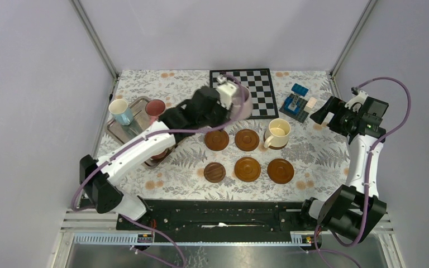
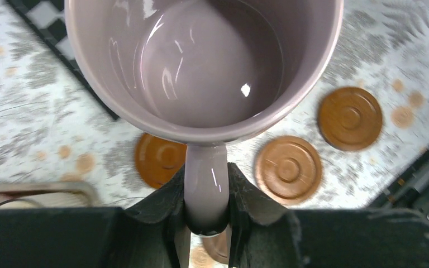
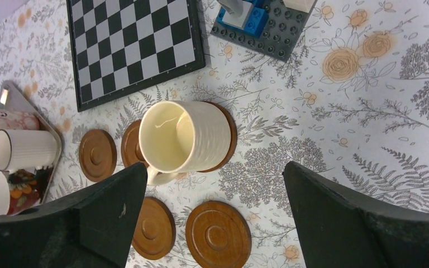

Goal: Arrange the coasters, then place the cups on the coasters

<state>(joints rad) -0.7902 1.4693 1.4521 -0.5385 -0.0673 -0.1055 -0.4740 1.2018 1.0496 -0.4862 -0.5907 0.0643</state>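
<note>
One lilac cup [image 2: 201, 67] pinched by its handle in left claw [image 2: 206, 195], arm [image 1: 139, 151] outstretched, seemingly aloft, right claw [image 3: 213, 167] wide apart, raised

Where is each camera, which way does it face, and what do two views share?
Top external: above, behind the bases, facing down at the table; left arm, right arm show.
Left wrist: on the left arm, facing down; left pincer shut on the lilac cup handle.
Right wrist: on the right arm, facing down at the cream cup; open right pincer shows.
Shared: top and right wrist show the chessboard.
</note>
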